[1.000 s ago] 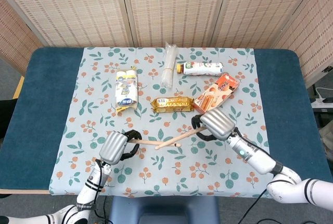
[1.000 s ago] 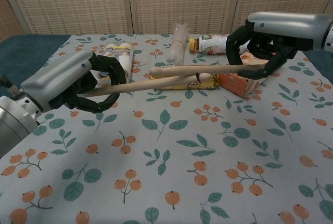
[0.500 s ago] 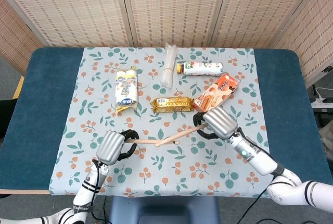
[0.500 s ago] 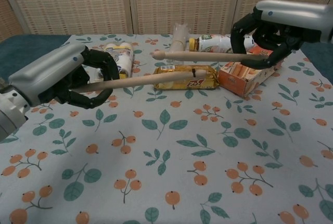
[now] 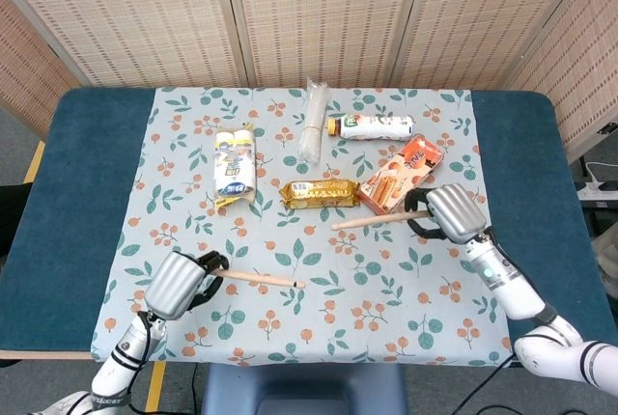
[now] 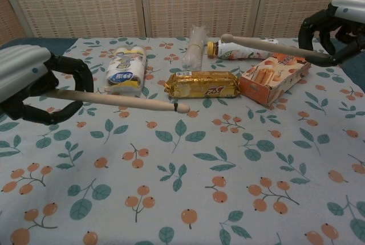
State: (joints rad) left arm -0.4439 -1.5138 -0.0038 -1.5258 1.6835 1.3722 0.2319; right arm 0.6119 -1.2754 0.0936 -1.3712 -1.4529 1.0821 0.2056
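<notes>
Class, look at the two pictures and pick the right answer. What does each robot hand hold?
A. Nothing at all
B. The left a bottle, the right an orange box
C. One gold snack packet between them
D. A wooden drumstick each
D. The left robot hand grips one light wooden drumstick, and the right robot hand grips another wooden drumstick, both sticks pointing inward over the leaf-patterned tablecloth.

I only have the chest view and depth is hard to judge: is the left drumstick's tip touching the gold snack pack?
Observer: No. In the head view the left drumstick, held by the left hand, ends over the cloth well short of the gold snack pack.
Operator: And the right stick's tip, is it at the bottle cap?
Observer: No. The right drumstick, held by the right hand, ends on the near side of the orange box, far from the bottle.
</notes>
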